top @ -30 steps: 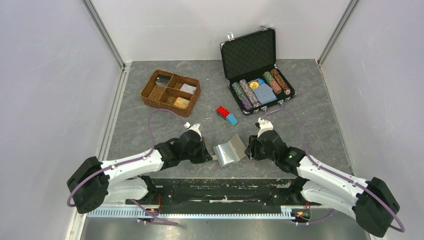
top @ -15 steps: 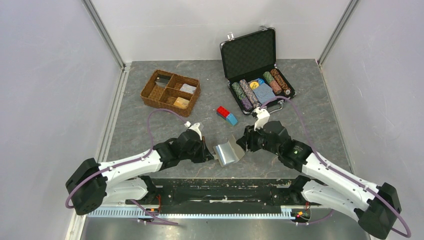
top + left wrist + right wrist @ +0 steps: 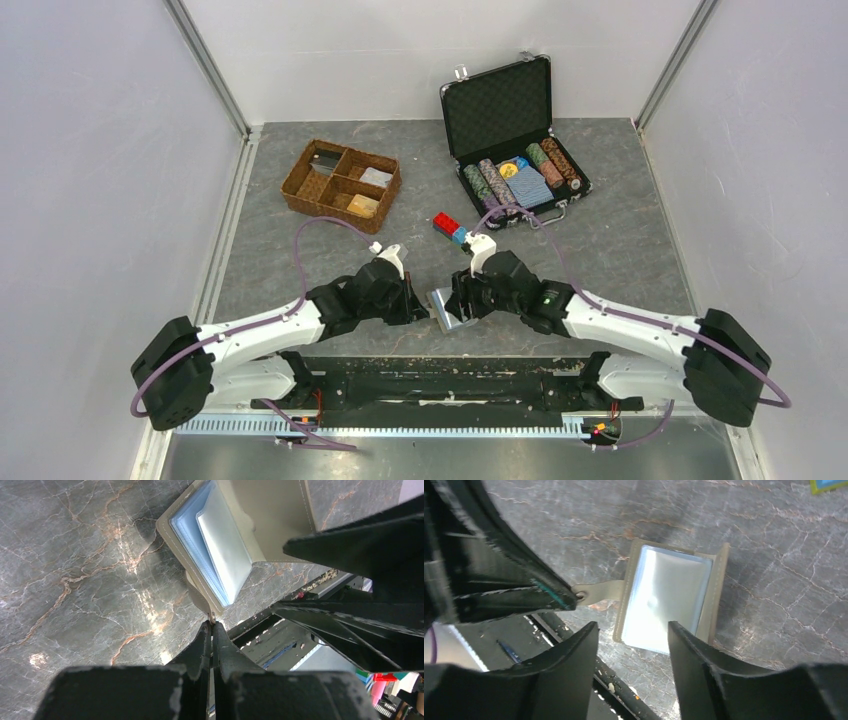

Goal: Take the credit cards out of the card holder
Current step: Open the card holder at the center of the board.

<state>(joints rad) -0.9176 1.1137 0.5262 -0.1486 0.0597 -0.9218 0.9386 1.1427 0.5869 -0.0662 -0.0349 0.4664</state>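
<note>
The card holder (image 3: pixel 720 575) was laid open on the bench (image 3: pixel 640 250), its side tab (image 3: pixel 599 591) clamped by the left gripper (image 3: pixel 211 625), jaws closed. The right gripper (image 3: pixel 631 627), jaws parted, was held over its clear sleeves (image 3: pixel 666 597).

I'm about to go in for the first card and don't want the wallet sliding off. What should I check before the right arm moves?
1. The left gripper is shut on the side tab of the card holder: ok.
2. The card holder lies open, inside facing up: ok.
3. The credit cards are in the slot: cannot tell.
4. The right gripper is open above the sleeves: ok.
5. A card edge is raised enough for its fingers to pinch: cannot tell.
</note>
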